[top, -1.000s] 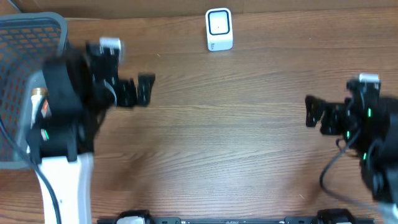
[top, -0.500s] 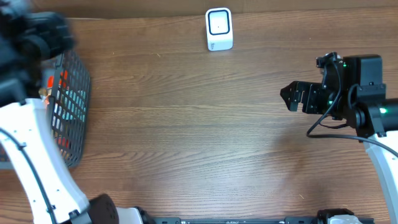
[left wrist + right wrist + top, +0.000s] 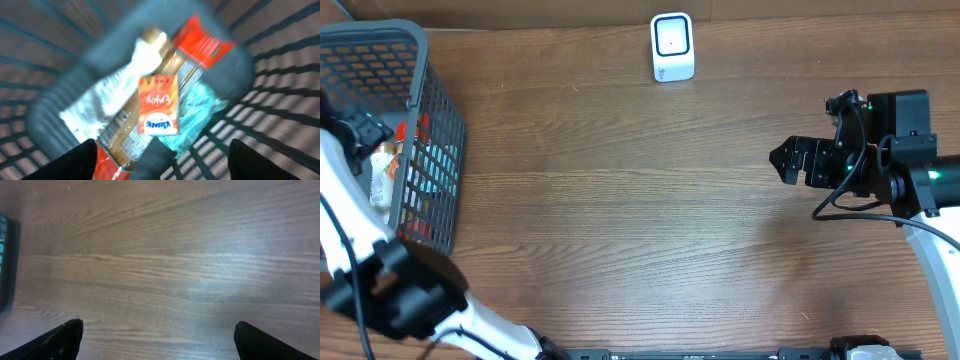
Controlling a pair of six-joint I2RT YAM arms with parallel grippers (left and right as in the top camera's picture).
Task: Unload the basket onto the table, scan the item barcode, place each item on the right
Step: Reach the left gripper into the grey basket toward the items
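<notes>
Left pincer (image 3: 161, 162) points down, spread, over the basket's (image 3: 442, 150) packets (image 3: 159, 105).

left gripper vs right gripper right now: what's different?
The left gripper points down into the grey wire basket, above an orange packet and other wrapped items. The right gripper hangs over bare wooden table. The left gripper's wrist view is blurred, while the right gripper's is fairly sharp. Shared: both have their jaws apart and hold nothing.
</notes>
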